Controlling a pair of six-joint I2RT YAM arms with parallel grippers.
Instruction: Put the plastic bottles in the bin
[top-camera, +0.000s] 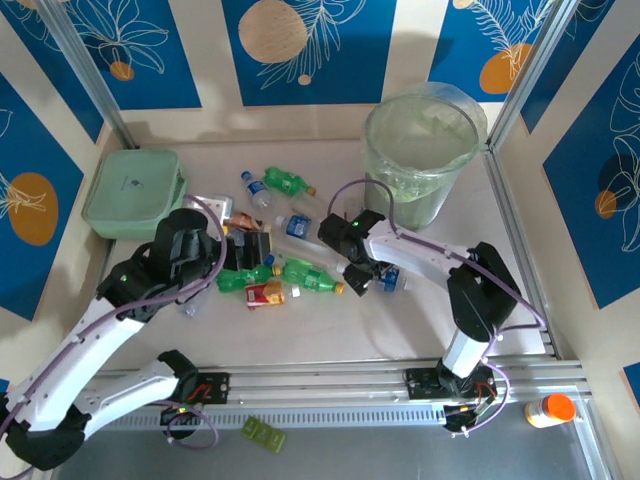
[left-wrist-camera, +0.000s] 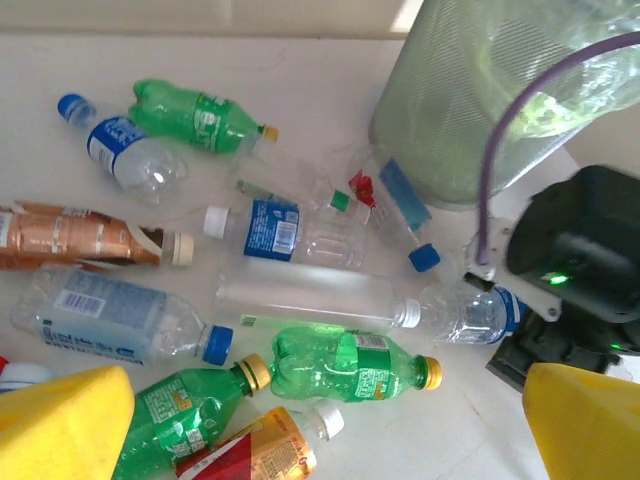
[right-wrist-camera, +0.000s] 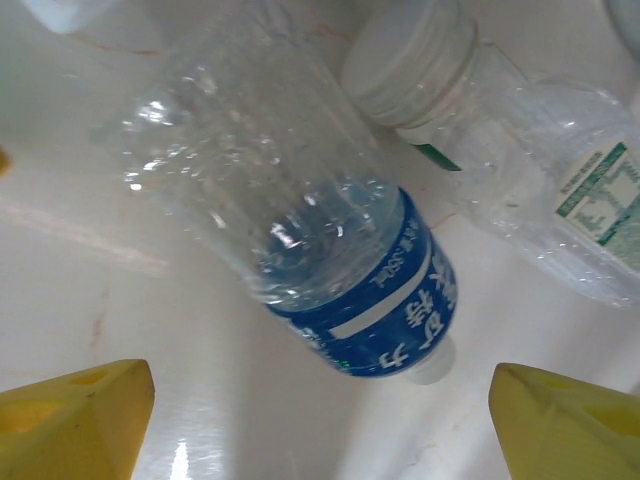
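Top external: finds plastic bottles (top-camera: 312, 277) strewn across worktop (top-camera: 330, 335) just before the bin (top-camera: 410, 200).
Left wrist: shows left gripper (left-wrist-camera: 325, 420) spread wide over the heap beside the bin, poised to choose.
Right wrist: catches right gripper (right-wrist-camera: 320, 415) gaping astride blue-labelled bottle (right-wrist-camera: 300, 220), lined up for grasping, nothing clamped.

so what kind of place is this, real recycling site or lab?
Probably a lab robot cell: an aluminium extrusion frame, printed blue leaf backdrop panels, and crushed plastic bottles scattered beside a lined bin.

Bottles (right-wrist-camera: 300, 230) clear glossy plastic, crinkled; bin (top-camera: 408, 195) fine mesh w/ shiny bag (left-wrist-camera: 600, 75); table (right-wrist-camera: 150, 330) smooth, glossy.
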